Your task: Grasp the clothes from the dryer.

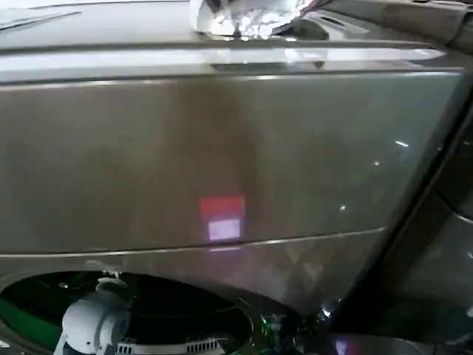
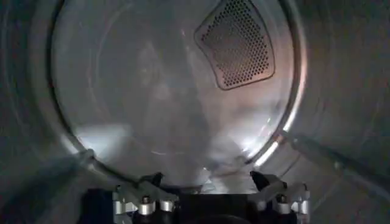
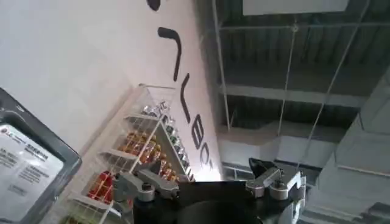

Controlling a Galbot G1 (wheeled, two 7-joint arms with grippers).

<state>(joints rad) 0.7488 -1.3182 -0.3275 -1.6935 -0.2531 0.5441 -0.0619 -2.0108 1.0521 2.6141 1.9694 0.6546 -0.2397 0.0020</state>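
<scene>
The dryer (image 1: 222, 148) is a bronze-brown front panel close before me, with its round porthole (image 1: 177, 314) low on the left. My white left arm (image 1: 92, 322) reaches into that porthole. Inside the drum (image 2: 341, 91), my left gripper (image 2: 207, 179) is open, its dark fingertips (image 2: 154, 179) wide apart with nothing between them. It faces the shiny back wall (image 2: 152, 91) and a perforated vent (image 2: 237, 42). I cannot make out the clothes; a pale patch low on the back wall may be glare or fabric. My right gripper (image 3: 198, 173) is open and empty, pointing up at a white wall.
Raised ribs (image 2: 329, 158) run along the drum wall on both sides of the left gripper. A shiny crinkled object (image 1: 247, 18) sits on the dryer's top. Beside the right gripper are a clear rack of bottles (image 3: 131, 158) and a grey machine corner (image 3: 27, 164).
</scene>
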